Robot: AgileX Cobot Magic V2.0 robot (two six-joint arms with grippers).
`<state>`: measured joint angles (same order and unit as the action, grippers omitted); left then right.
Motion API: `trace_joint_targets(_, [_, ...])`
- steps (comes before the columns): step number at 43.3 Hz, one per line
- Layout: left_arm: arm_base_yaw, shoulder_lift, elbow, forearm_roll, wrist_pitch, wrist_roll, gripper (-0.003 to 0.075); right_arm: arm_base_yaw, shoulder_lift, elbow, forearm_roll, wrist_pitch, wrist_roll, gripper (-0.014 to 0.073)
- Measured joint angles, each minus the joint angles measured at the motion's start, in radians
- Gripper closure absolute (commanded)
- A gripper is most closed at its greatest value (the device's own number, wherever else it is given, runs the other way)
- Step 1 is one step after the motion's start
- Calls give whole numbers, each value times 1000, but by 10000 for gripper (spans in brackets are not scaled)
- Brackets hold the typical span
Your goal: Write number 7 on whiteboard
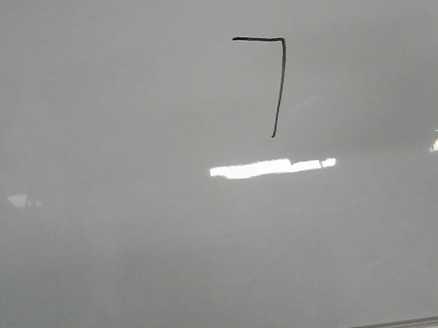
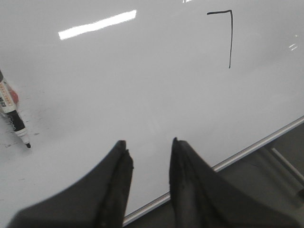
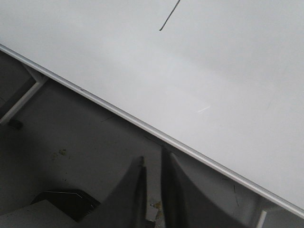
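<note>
Whiteboard: glossy, pale grey, metal edge strip along the near side. Number 7: complete, black, upper right of centre in the front view; writing judged finished. Marker: lying on the board, uncapped, well apart from the digit. Left gripper: jaws apart, empty. Right gripper: jaws slightly parted, empty, off the board's edge.
</note>
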<state>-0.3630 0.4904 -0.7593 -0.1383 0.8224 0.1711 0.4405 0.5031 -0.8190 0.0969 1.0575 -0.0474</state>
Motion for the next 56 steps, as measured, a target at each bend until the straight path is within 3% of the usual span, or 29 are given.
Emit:
trace_joint_targets(3, [0,0,0,0,0,0,741,0,0,0,0,0,0,662])
trace_joint_targets(15, [0,0,0,38,-6,-73,741,0,0,0,0,-4,2,662])
trace_joint_targets(24, [0,0,11,166,-6,-209,741,0,0,0,0,-4,2,662])
trace_joint_targets(47, [0,-5,26,195,-10,-230,741,0,-1,0,0,-4,2,662])
trace_joint_targets(56, [159,-106,125,208,-92,-199,741,0,-1,0,0,-4,2,662])
